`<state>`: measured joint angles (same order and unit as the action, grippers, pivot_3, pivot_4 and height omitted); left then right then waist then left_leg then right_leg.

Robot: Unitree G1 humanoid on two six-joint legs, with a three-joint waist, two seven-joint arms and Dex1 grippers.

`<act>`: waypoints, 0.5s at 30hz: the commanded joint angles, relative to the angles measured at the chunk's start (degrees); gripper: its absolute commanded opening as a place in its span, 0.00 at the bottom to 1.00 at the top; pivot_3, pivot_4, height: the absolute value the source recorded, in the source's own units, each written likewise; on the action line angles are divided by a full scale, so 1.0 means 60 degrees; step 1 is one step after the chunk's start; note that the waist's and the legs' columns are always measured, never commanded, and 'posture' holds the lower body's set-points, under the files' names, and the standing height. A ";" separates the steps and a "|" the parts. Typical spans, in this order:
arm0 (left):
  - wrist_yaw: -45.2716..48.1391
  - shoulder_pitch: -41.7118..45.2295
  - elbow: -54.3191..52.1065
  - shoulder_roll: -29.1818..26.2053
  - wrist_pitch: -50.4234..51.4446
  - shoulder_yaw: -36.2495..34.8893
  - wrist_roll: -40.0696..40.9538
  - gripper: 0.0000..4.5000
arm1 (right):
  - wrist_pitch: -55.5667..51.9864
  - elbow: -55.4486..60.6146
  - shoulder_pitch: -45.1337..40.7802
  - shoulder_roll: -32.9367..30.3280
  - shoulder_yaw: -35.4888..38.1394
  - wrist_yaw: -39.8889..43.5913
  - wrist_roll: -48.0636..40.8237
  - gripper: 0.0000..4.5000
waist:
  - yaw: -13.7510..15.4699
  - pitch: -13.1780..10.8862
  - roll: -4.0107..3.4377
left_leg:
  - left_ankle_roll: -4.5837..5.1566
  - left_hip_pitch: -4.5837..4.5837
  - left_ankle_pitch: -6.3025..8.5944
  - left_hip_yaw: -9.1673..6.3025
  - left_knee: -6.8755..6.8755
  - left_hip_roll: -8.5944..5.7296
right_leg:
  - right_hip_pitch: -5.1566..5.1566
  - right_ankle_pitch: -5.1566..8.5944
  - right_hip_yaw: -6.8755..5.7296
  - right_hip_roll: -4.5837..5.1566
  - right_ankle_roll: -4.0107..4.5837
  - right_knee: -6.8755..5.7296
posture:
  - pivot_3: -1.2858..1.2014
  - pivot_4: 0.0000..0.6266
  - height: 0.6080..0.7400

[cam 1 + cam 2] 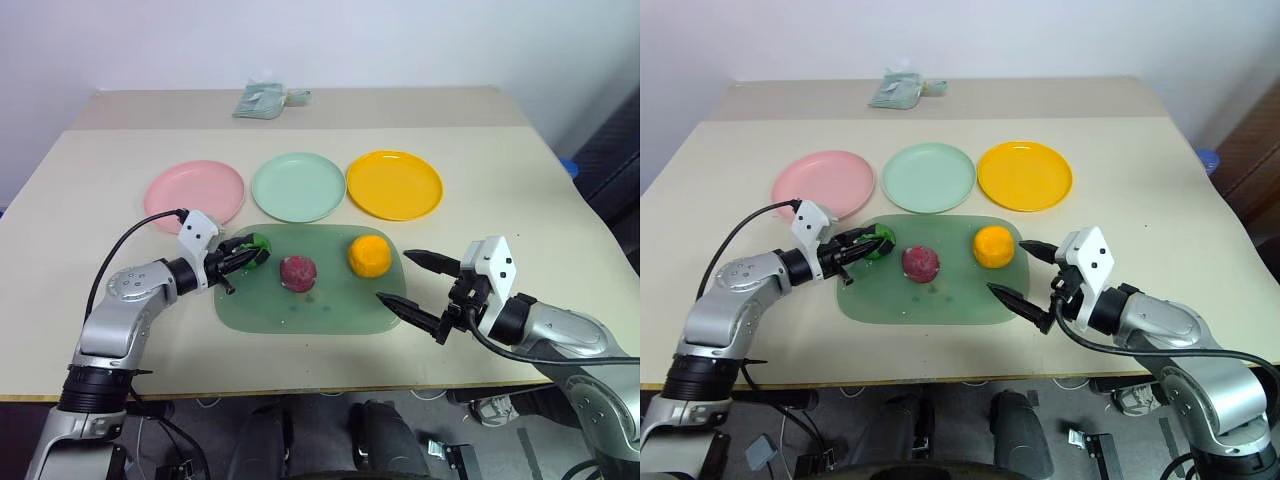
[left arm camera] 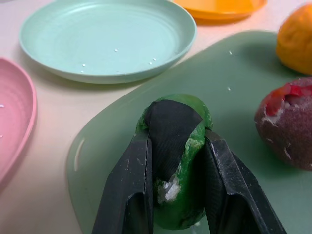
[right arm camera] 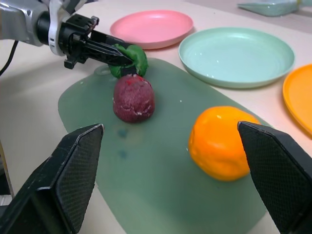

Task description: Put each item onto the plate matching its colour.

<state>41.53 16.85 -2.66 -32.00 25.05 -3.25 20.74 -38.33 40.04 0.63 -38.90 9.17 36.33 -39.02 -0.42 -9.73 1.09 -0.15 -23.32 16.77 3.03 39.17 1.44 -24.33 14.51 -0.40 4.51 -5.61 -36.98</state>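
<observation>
I see the green item (image 2: 173, 146) at the green board's (image 1: 300, 315) ten o'clock corner, my left gripper (image 1: 246, 257) clamped on it. Dark red item (image 1: 298, 272) sits mid-board, orange item (image 1: 368, 256) at two o'clock. My right gripper (image 1: 412, 283) gapes wide, empty.

1. Three plates: one pink (image 1: 194, 190), one mint (image 1: 298, 186), one orange (image 1: 394, 184).
2. Three toy foods: one green (image 2: 176, 161), one dark red (image 1: 298, 272), one orange (image 1: 368, 255).
3. One green board (image 1: 310, 315).
4. One pale packet (image 1: 262, 101) at the far table edge.
5. Two grippers: left (image 1: 248, 257), right (image 1: 405, 280).
6. One table (image 1: 520, 190).
</observation>
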 commanded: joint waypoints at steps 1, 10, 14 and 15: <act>-0.0774 0.0941 0.0068 0.0430 0.0070 -0.0630 0.0248 0.18 | 0.0036 0.0107 -0.0250 -0.0008 -0.0015 -0.0022 -0.0125 1.00 | 0.0046 -0.0004 0.0006 | 0.0000 -0.0002 0.0000 -0.0003 0.0003 -0.0002 | 0.0000 -0.0001 -0.0001 0.0000 -0.0001 0.0000 | 0.52 0.24 0.95; -0.1878 0.2843 0.1059 0.1587 0.0345 0.0003 -0.0371 0.18 | 0.0063 -0.0028 -0.0683 0.0170 -0.0205 -0.0109 -0.0183 1.00 | 0.0162 -0.0002 0.0008 | 0.0002 -0.0004 0.0001 -0.0005 0.0006 -0.0038 | -0.0001 0.0002 -0.0001 -0.0001 -0.0012 0.0001 | 0.52 0.24 0.95; -0.1940 0.3309 0.1264 0.1993 0.0318 0.0159 -0.0442 0.18 | 0.0082 -0.0054 -0.0750 0.0186 -0.0282 -0.0130 -0.0179 1.00 | 0.0201 -0.0005 0.0017 | 0.0002 -0.0015 0.0000 -0.0021 0.0011 -0.0059 | 0.0000 0.0002 -0.0006 0.0008 -0.0012 0.0001 | 0.52 0.24 0.95; -0.1938 0.3322 0.1279 0.2005 0.0318 0.0155 -0.0457 0.18 | 0.0081 -0.0056 -0.0754 0.0187 -0.0284 -0.0132 -0.0178 1.00 | 0.0186 -0.0005 0.0016 | 0.0003 -0.0014 0.0000 -0.0019 0.0011 -0.0063 | 0.0000 0.0002 -0.0004 0.0011 -0.0013 0.0001 | 0.52 0.24 0.95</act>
<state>29.94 36.15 6.22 -19.75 27.85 -1.62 18.16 -38.47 38.82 -3.56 -37.98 6.94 35.75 -39.57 0.70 -9.75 1.19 -0.13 -23.40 16.77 2.92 39.23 1.05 -24.32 14.53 -0.42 4.59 -5.69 -36.97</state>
